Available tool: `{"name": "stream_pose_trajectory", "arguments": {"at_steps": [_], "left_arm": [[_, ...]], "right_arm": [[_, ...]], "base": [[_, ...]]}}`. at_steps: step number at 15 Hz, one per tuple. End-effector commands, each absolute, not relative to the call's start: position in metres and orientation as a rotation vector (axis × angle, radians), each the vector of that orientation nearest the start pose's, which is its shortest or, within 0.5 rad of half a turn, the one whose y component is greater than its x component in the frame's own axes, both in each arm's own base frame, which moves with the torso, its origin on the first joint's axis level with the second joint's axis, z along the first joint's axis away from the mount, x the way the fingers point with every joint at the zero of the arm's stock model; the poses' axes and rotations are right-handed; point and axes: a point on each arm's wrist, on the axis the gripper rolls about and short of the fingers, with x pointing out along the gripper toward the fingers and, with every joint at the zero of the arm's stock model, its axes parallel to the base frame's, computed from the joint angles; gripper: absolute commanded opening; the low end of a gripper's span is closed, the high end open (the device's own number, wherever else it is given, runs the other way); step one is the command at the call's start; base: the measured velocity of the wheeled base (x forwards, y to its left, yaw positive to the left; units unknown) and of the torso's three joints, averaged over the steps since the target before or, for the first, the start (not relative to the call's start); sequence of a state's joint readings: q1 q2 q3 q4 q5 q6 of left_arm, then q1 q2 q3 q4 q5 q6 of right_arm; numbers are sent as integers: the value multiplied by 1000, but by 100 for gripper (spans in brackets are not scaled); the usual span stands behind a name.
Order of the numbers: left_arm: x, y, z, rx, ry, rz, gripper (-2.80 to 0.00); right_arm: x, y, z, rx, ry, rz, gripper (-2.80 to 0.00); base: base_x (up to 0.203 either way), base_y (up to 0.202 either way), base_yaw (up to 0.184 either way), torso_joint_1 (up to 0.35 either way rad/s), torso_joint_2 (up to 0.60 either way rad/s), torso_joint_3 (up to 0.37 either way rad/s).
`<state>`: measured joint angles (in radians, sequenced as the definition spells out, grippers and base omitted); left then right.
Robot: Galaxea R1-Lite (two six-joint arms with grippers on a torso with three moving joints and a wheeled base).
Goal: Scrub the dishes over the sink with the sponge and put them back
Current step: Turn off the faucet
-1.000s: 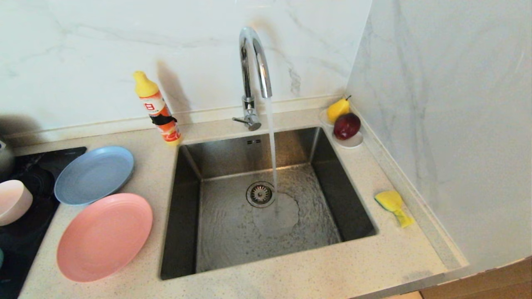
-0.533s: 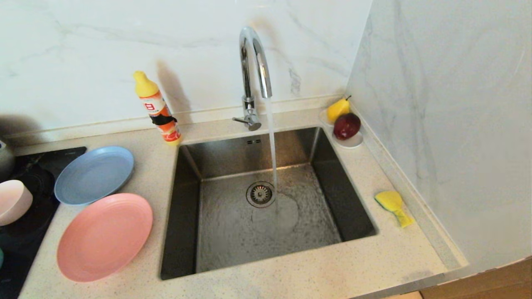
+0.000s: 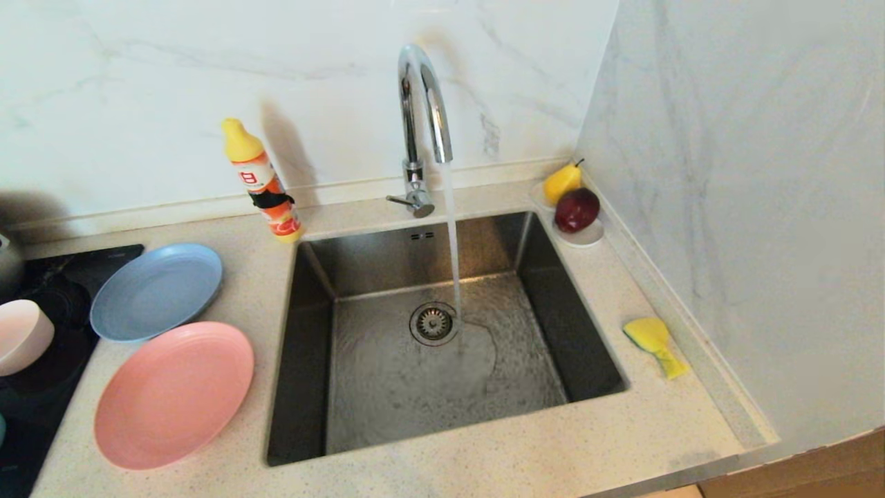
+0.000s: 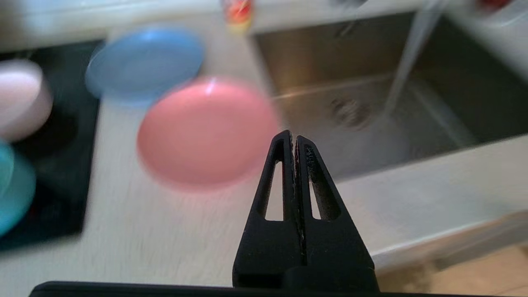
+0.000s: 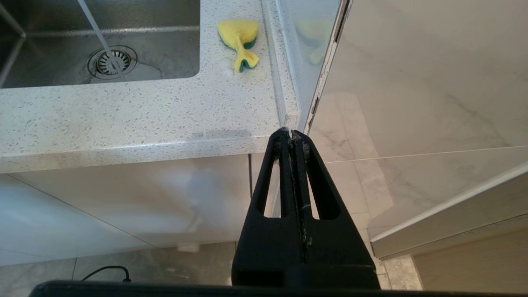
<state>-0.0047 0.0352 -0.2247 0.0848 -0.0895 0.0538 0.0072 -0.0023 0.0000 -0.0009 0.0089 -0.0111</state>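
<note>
The orange bottle (image 3: 263,181) beside the sink (image 3: 442,332) bears a white label, unreadable. The left gripper (image 4: 294,142) and right gripper (image 5: 292,136) are each clenched, grasping nothing.

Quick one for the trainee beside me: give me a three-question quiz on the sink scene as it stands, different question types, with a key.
1. True or false: the sponge lies inside the sink.
2. Multiple choice: which dish lies nearest the counter's front edge? A) pink plate B) grey-blue plate C) pale pink bowl
3. Fill in: the left gripper and right gripper are both ____ and hold nothing.

Key
1. False: it lies on the counter to the right of the sink, near the side wall.
2. A
3. shut
</note>
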Motion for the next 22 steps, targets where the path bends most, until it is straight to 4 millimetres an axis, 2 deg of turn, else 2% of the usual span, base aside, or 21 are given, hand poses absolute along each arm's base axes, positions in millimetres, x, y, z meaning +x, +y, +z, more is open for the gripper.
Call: {"name": "stream_pose_trajectory", "arguments": {"at_steps": [1, 3, 5, 7, 9, 11, 13, 15, 18, 22], "left_arm": [[-32, -3, 179, 27, -57, -145, -280], [1, -5, 220, -45, 58, -222, -280], [48, -8, 250, -116, 187, -350, -280], [98, -12, 265, -188, 310, -508, -280], [148, -18, 272, -263, 415, -634, -280], [196, -31, 268, -313, 508, -732, -280], [240, -46, 251, -337, 560, -794, -280], [275, -57, 229, -351, 588, -818, -280], [319, -68, 200, -386, 563, -831, -280], [357, -85, 182, -465, 486, -847, -280]], "right_arm": [[-23, 0, 76, -12, -3, 17, -280], [-23, 0, 76, -12, -3, 17, -280], [-23, 0, 76, -12, -3, 17, -280], [-23, 0, 76, -12, -3, 17, -280], [-23, 0, 76, -12, -3, 17, -280], [-23, 0, 76, -12, -3, 17, -280], [-23, 0, 76, -12, -3, 17, -280], [-23, 0, 76, -12, -3, 17, -280], [-23, 0, 76, -12, -3, 17, -280], [-23, 0, 76, -12, -3, 17, -280]], "base": [[0, 0, 0, 0, 0, 0], [0, 0, 0, 0, 0, 0], [0, 0, 0, 0, 0, 0], [0, 0, 0, 0, 0, 0], [0, 0, 0, 0, 0, 0], [0, 0, 0, 0, 0, 0], [0, 0, 0, 0, 0, 0], [0, 0, 0, 0, 0, 0], [0, 0, 0, 0, 0, 0], [0, 0, 0, 0, 0, 0]]}}
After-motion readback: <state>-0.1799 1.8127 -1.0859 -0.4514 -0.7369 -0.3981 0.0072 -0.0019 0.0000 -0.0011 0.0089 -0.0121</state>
